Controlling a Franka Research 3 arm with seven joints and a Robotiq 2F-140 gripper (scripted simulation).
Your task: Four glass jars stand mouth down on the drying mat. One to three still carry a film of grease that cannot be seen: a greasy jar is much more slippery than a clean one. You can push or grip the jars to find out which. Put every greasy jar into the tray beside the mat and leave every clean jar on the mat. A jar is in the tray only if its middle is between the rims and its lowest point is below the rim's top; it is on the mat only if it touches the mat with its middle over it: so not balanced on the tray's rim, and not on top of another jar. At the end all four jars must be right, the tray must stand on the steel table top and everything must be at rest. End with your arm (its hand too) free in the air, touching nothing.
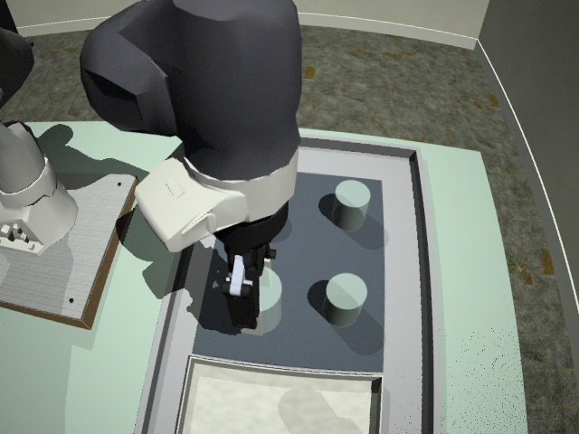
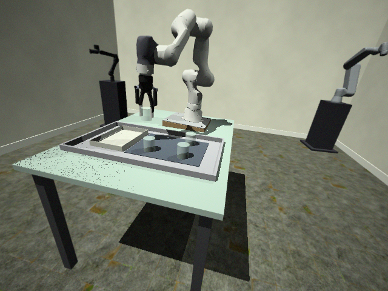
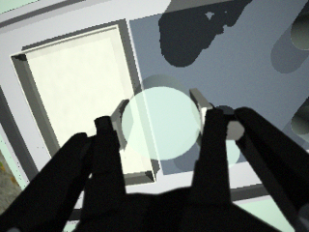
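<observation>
My gripper (image 1: 262,306) (image 2: 145,108) (image 3: 160,105) is shut on a glass jar (image 1: 271,293) (image 2: 145,114) (image 3: 161,127), mouth down, and holds it well above the mat. In the wrist view the held jar hangs over the line between the dark drying mat (image 1: 304,338) (image 2: 162,158) (image 3: 232,63) and the tray's rim (image 3: 126,58). The pale tray (image 1: 280,369) (image 2: 108,146) holds no jars. Two jars (image 1: 352,203) (image 1: 345,298) stand on the mat at the right. The exterior view shows three jars on the mat (image 2: 149,143) (image 2: 183,149) (image 2: 190,136); the arm hides one of them in the top view.
The mat and tray lie on a grey steel top with a raised border (image 1: 422,261) (image 2: 175,170), on a pale green table (image 1: 467,233). The arm's base plate (image 1: 61,275) (image 2: 188,123) stands at the left. Two camera stands are on the floor.
</observation>
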